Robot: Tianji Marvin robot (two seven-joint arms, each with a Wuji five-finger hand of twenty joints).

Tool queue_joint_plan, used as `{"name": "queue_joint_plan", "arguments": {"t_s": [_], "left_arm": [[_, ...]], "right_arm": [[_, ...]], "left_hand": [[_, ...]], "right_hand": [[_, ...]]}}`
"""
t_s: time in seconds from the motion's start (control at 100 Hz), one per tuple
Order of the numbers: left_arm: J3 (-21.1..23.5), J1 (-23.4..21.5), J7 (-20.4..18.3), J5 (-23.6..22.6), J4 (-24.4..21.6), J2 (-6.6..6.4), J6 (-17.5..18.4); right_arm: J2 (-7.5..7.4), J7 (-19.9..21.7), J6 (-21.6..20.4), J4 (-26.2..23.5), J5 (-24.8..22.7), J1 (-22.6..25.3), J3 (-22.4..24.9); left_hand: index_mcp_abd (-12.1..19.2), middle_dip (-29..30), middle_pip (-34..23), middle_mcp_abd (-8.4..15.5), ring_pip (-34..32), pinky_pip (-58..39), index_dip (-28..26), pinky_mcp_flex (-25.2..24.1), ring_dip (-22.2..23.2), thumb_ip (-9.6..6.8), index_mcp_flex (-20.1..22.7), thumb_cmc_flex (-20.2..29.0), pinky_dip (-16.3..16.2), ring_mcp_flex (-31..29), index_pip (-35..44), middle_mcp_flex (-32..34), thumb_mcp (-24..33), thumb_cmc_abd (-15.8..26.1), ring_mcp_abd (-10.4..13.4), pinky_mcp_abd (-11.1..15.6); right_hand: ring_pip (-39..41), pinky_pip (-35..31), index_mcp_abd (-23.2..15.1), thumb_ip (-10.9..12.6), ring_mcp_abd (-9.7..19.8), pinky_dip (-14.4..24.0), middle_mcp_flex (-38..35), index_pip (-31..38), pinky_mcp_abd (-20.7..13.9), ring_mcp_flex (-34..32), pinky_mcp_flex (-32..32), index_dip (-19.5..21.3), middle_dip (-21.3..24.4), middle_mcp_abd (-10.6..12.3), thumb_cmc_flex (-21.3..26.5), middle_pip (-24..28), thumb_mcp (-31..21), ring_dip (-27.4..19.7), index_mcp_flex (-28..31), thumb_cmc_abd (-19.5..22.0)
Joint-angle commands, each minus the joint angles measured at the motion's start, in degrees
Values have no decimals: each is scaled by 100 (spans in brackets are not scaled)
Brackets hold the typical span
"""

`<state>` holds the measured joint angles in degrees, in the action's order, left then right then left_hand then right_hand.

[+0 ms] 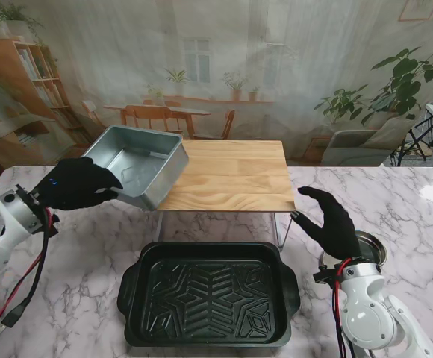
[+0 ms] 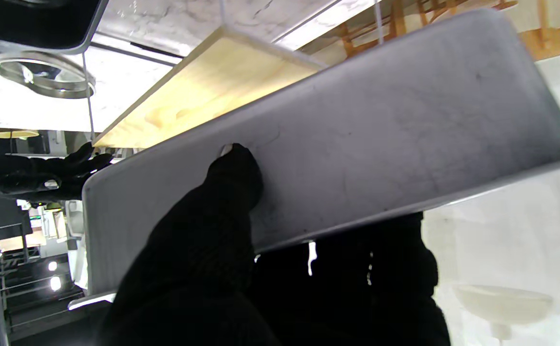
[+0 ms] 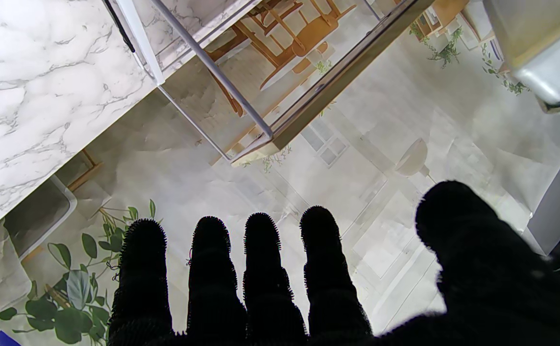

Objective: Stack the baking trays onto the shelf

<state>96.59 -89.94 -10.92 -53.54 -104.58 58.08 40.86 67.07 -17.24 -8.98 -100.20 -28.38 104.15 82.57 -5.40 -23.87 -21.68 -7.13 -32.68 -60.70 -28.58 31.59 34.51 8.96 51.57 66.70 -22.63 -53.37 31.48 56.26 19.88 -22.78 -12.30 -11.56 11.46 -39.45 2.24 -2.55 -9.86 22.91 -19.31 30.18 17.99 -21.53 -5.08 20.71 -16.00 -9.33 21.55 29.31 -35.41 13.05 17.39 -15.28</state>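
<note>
- Carrying the silver baking tray (image 1: 140, 162) toward the wooden shelf (image 1: 231, 177) is the step in hand, as I judge it; the tray is tilted, its far right corner over the shelf's left edge, the rest hanging off past that edge above the marble table (image 1: 82, 246).
- The left hand (image 1: 75, 184) is closed on the tray's near left wall: in the left wrist view a gloved finger (image 2: 234, 168) presses flat on the outside of the tray's wall, while the other fingers are hidden past the rim.
- The next move, I think, calls for levelling the tray and sliding it rightward until its whole base sits on the shelf top, then letting go.
- The right hand (image 1: 334, 224) holds nothing: its fingers (image 3: 261, 250) are straight and slightly spread, thumb apart, and it hovers just beside the shelf's near right corner, close to the metal leg (image 1: 280, 227). Whether it touches the shelf I cannot tell.
- The black baking tray (image 1: 209, 294) lies flat on the table at its near edge, in front of the shelf, untouched; it is left to do.
- A small round metal dish (image 1: 371, 247) sits on the table by the right wrist.
</note>
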Motion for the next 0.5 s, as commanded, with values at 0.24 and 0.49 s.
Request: {"name": "queue_joint_plan", "arguments": {"t_s": [0.24, 0.49], "left_arm": [[-706, 115, -515, 544, -615, 27, -559], [-911, -67, -821, 704, -980, 6, -854]], "right_arm": [[29, -91, -60, 2, 8, 85, 69], [35, -152, -70, 37, -42, 81, 76]], "left_hand": [[181, -83, -33, -198, -626, -989, -205, 349, 191, -620, 894, 660, -386, -370, 296, 191, 1925, 1068, -466, -290], [128, -89, -59, -255, -840, -1213, -256, 400, 209, -629, 914, 595, -461, -435, 300, 239, 2128, 996, -566, -380]], "right_hand": [[-182, 120, -145, -117, 84, 71, -77, 38, 17, -12, 68, -8, -54, 26, -156, 103, 59, 7, 63, 123], [-183, 122, -147, -118, 81, 75, -77, 39, 22, -12, 68, -7, -53, 27, -152, 104, 58, 7, 63, 121]]}}
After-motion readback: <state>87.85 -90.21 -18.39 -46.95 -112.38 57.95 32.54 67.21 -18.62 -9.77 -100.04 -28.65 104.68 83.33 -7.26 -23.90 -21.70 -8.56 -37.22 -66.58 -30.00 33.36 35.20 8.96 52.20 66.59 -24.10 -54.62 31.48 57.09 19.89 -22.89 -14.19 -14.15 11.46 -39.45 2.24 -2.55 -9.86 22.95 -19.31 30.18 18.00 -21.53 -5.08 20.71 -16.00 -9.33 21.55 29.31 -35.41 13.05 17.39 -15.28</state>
